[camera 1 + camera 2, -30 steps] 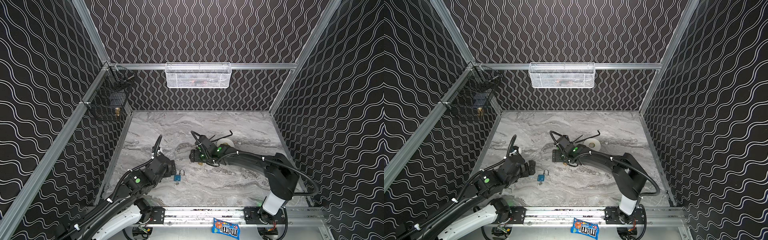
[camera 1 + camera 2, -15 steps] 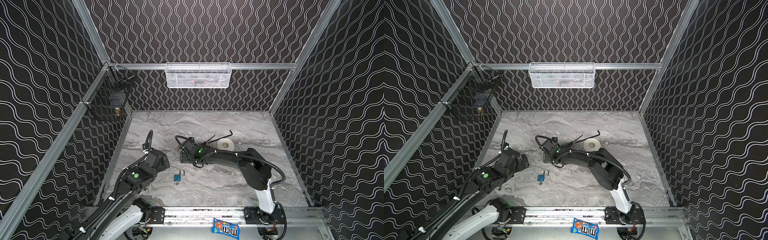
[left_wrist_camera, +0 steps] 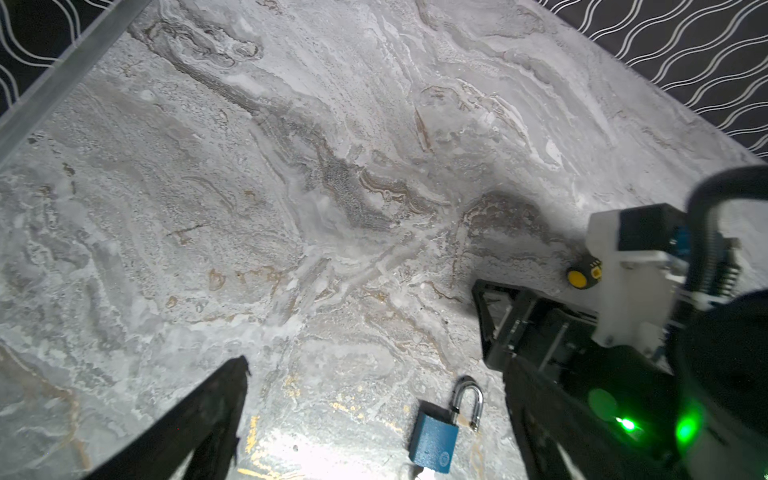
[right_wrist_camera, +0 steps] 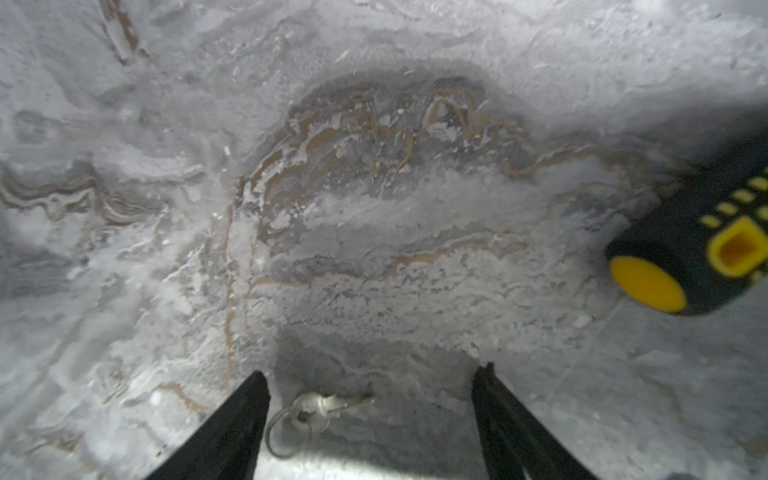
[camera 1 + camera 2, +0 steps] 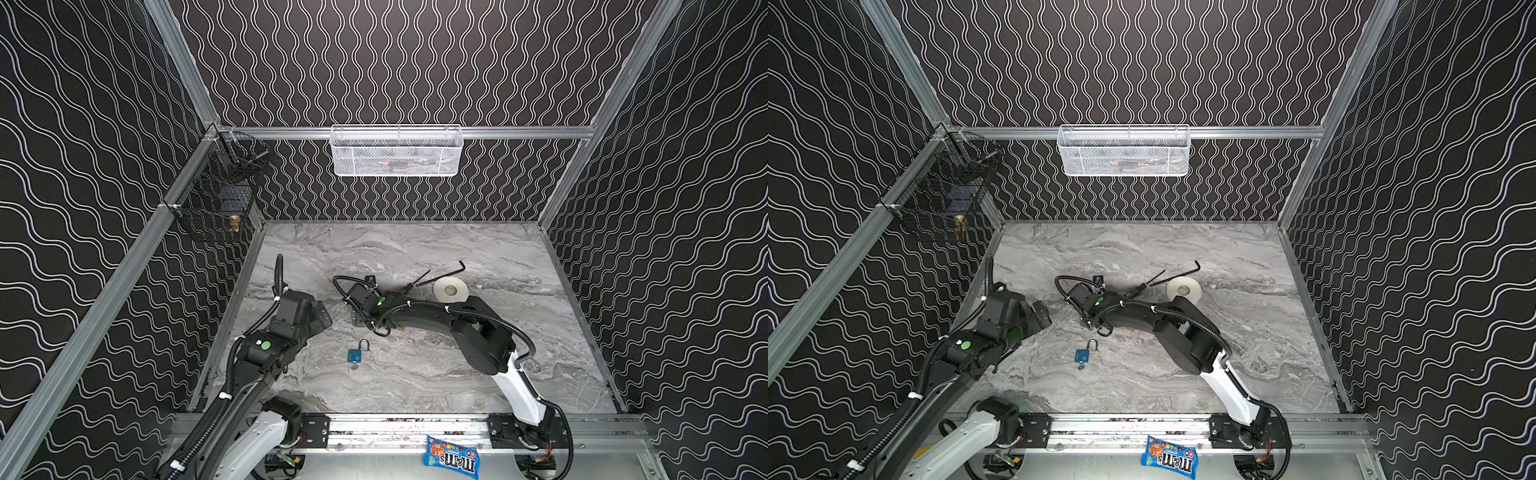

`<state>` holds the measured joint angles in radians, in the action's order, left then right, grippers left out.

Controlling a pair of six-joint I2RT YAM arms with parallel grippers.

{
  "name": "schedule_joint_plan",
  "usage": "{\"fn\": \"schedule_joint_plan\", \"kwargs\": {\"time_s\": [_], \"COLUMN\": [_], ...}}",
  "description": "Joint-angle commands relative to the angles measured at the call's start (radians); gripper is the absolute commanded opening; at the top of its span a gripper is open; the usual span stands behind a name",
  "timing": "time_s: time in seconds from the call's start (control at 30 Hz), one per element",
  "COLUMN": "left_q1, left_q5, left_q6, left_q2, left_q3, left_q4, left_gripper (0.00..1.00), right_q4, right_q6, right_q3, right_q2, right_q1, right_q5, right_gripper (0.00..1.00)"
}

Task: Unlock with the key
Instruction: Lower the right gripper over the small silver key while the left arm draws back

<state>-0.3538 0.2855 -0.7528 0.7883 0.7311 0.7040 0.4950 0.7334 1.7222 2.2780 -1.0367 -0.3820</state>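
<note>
Lying flat on the tabletop [image 4: 374, 232], the key [image 4: 332, 404] sits directly under the right hand [image 4: 370, 370], between its two fingers [image 4: 245, 419] and closer to one of them. Its long axis runs across the gap, from finger to finger. This hand is widely open and holds nothing. The left hand [image 5: 322, 318], fully open and also empty, is farther away, near the padlock [image 5: 354, 355].

one blue padlock [image 3: 434, 440], one screwdriver [image 4: 681, 249]
</note>
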Motion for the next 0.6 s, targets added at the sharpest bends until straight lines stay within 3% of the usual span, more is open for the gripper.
{"fn": "schedule_joint_plan", "kwargs": {"time_s": [0.0,0.27,0.57], "left_q1": [0.005,0.004,0.007], "left_q5": [-0.017,-0.054,-0.086], "left_q6": [0.005,0.003,-0.009], "left_q2": [0.001,0.017,0.002], "left_q3": [0.003,0.006,0.003], "left_q4": [-0.012,-0.019,-0.012], "left_gripper": [0.99,0.99,0.99], "right_q4": [0.082,0.154,0.167], "right_q6": [0.005,0.009,-0.075], "right_q3": [0.011,-0.020,-0.076], "right_q2": [0.016,-0.009,-0.071], "right_q1": [-0.014,-0.021,0.002], "right_q5": [-0.059,-0.109,-0.064], "right_gripper": [0.79,0.76,0.70]}}
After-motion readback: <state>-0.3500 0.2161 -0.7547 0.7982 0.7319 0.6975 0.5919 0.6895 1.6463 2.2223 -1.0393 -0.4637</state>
